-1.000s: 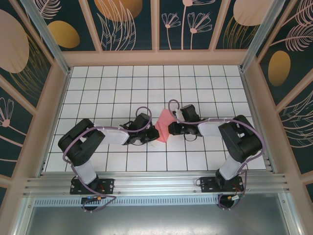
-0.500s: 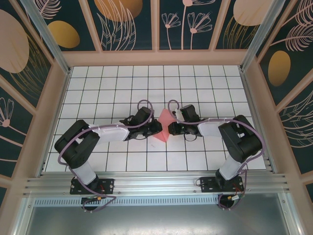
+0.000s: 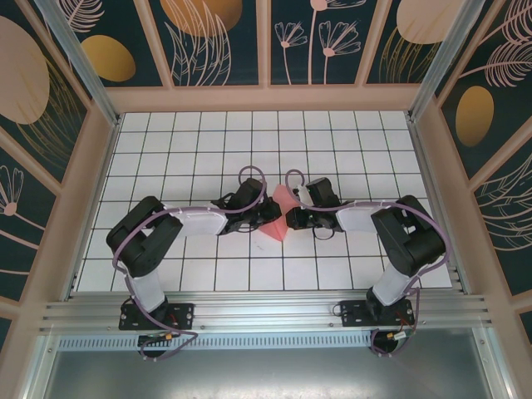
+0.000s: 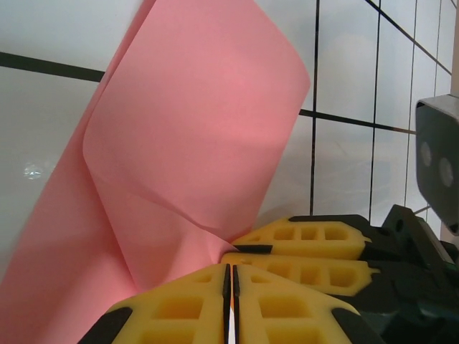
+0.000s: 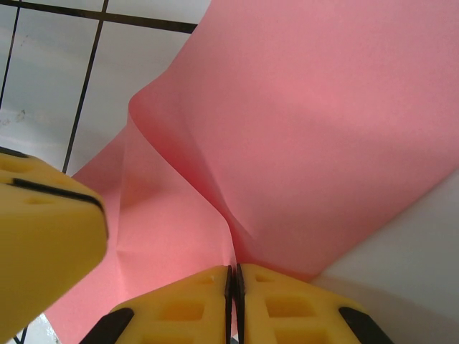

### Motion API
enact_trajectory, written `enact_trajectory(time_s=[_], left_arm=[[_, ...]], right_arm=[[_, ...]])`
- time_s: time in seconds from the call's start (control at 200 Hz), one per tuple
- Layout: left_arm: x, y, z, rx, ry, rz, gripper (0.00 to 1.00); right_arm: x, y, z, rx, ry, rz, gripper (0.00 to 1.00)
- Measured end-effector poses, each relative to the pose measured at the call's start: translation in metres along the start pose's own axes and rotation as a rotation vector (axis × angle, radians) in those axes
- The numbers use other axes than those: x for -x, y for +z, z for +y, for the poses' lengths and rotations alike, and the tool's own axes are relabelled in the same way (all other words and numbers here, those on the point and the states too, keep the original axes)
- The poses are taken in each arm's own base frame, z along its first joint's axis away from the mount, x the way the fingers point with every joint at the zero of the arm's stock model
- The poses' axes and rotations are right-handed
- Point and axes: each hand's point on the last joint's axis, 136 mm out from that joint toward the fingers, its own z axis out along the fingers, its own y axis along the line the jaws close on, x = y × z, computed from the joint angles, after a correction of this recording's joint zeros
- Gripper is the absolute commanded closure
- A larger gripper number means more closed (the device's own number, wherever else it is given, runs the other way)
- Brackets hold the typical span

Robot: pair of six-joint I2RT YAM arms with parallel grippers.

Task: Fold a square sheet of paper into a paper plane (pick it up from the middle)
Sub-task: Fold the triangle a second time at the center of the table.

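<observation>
1. My left end effector [image 4: 228, 301] is shut above the paper, holding none of it, and my right end effector [image 5: 233, 304] is pressed together on the paper [image 3: 280, 223], pinching it mid-sheet.
2. The paper stands buckled between them, at the worktop's [image 3: 208, 141] middle.
3. Step, I judge: forming the first fold; next calls for laying the halves flush.

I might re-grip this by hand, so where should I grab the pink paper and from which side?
Probably the near corner of the paper, from the arm-base side: only the right gripper pinches its middle, leaving that tip free.
</observation>
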Motion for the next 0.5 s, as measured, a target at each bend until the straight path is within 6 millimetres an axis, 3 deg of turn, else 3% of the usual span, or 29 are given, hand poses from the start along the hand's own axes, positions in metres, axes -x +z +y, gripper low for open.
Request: enact_trajectory(time_s=[0.22, 0.5], left_arm=[[-0.003, 0.005, 0.007, 0.005, -0.011, 0.003, 0.86], [-0.016, 0.009, 0.033, 0.051, -0.034, 0.025, 0.86]], right_arm=[[0.000, 0.000, 0.000, 0.001, 0.001, 0.000, 0.86], [-0.002, 0.002, 0.005, 0.007, -0.010, 0.004, 0.86]])
